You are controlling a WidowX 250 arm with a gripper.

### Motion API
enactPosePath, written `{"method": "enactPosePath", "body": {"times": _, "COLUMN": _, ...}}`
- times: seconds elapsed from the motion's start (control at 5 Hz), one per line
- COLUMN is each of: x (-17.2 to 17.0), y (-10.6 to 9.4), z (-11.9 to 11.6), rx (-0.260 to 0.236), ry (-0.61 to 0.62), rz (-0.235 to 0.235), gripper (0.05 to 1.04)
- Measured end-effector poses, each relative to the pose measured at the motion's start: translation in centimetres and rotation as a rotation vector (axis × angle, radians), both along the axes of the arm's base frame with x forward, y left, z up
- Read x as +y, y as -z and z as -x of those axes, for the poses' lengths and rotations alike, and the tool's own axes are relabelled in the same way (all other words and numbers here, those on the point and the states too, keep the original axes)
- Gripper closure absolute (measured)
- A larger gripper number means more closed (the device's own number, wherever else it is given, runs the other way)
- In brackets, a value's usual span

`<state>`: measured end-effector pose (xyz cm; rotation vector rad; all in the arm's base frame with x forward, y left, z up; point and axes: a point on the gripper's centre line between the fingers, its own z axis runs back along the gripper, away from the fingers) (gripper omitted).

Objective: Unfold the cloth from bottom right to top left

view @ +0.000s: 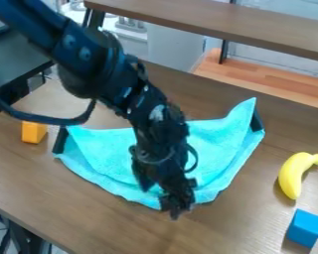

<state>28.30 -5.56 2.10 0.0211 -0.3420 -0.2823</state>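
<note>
The turquoise cloth (211, 136) lies rumpled across the middle of the table. Its upper right corner rises to a point, and its lower edge bows toward the near side. Dark strips show at its left and right ends. My black gripper (163, 196) hangs down over the cloth's lower middle, its lowest part overlapping the near edge in the view. The arm and gripper cover the cloth's centre. Whether the gripper touches or holds cloth is hidden.
An orange block (34, 132) sits left of the cloth. At the right are a yellow banana (295, 173) and, nearer the front, a blue block (303, 228). The brown table (109, 223) has its near edge at lower left. A raised shelf (221, 22) spans the back.
</note>
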Motion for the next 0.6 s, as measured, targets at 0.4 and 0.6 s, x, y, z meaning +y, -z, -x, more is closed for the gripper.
{"method": "enactPosePath", "body": {"times": 0.4, "x": 0.6, "y": -2.3, "z": -2.4, "rx": -0.101, "ry": 0.015, "rz": -0.01, "gripper": 0.084}}
{"method": "enactPosePath", "body": {"times": 0.6, "x": 0.7, "y": -0.7, "z": -3.9, "rx": -0.049, "ry": 0.018, "rz": -0.041, "gripper": 0.084}}
